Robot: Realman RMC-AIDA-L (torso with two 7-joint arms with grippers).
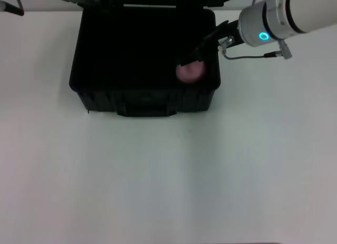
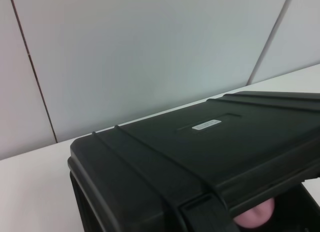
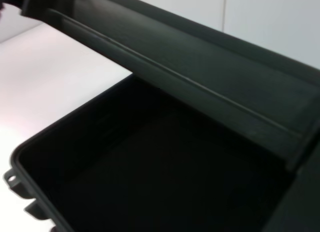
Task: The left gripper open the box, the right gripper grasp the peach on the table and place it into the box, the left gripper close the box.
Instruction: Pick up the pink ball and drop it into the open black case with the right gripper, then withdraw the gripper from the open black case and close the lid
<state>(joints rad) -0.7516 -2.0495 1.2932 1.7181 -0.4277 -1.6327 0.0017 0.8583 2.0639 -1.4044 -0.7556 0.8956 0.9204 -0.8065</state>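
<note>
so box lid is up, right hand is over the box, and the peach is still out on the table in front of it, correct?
Not quite. The peach isn't on the table; the head view shows it inside the open box, near its right-hand wall, at the tip of the right hand. The left wrist view also shows it under the raised lid. The rest holds.
</note>
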